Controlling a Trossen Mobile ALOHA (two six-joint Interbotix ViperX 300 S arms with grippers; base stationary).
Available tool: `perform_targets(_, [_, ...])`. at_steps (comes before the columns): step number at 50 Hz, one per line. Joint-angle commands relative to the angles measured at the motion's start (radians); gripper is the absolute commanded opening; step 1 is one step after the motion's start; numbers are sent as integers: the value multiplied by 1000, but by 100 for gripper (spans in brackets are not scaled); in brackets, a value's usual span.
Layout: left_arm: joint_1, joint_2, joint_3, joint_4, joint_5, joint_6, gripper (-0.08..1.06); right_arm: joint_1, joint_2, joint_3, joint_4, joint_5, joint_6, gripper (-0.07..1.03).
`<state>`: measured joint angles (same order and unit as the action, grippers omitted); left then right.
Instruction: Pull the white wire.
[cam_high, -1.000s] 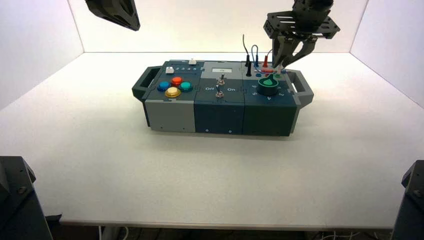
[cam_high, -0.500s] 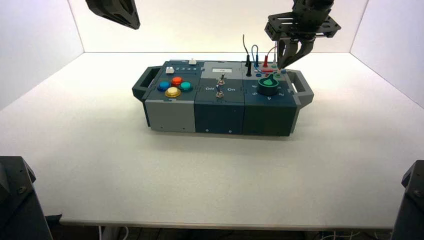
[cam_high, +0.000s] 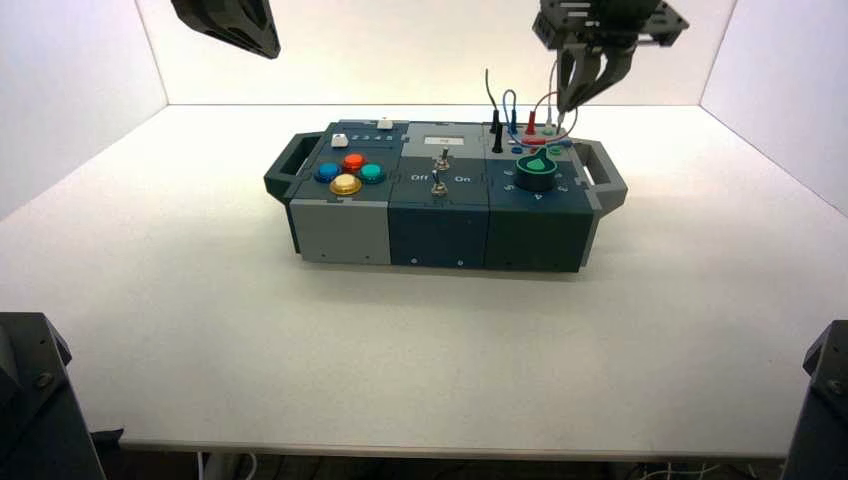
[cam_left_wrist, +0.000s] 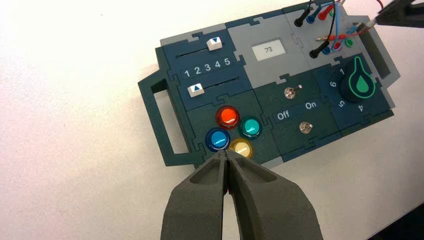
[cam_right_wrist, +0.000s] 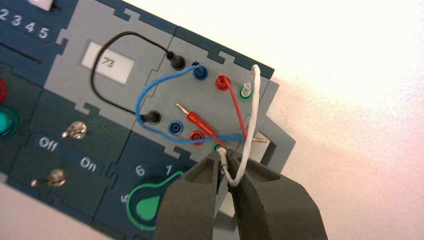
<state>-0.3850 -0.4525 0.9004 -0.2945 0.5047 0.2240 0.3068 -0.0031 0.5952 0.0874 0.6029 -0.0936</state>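
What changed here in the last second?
The right gripper closed on the white wire and rose, lifting one plug out; the other plug stays in its green socket. The box and the left gripper, shut above the buttons, stayed put.

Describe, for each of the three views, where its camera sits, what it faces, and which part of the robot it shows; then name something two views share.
High view: above and behind the arms, facing down at the box; right gripper raised over the wires, left arm parked upper left.
Left wrist view: on the left wrist, facing the box from above; left gripper shut.
Right wrist view: on the right wrist, facing the sockets; the right gripper grips the white wire.
Shared: both wrist views show the display reading 73.
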Motion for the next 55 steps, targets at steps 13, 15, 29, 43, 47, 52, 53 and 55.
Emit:
perform_targets(13, [-5,-21,-15,2,-8,2,-3,3,-78,-23,-74,144,-8,2])
perform_targets(15, [-5,-23,-15,0,-9,2,-3,3,-80,-21,-86,155,-8,2])
perform_targets(29, [-5,-25,-15,0,-9,3,-3,3,-80,2,-121,187,-5,5])
perform_targets(43, [-5,-25,-14,0,-9,2,-3,3,-84,20,-118,187,11,34])
perform_targets(47, [-5,-25,-14,0,-9,2,-3,3,-94,25,-117,187,11,36])
perform_targets(52, [-5,-25,-12,2,-14,2,-3,3,-123,32,-114,187,11,37])
perform_targets(53, [-5,-25,-12,0,-15,3,-3,3,-126,34,-114,187,11,38])
perform_targets(55, [-5,-25,-12,0,-18,3,-3,3,-149,38,-112,187,11,39])
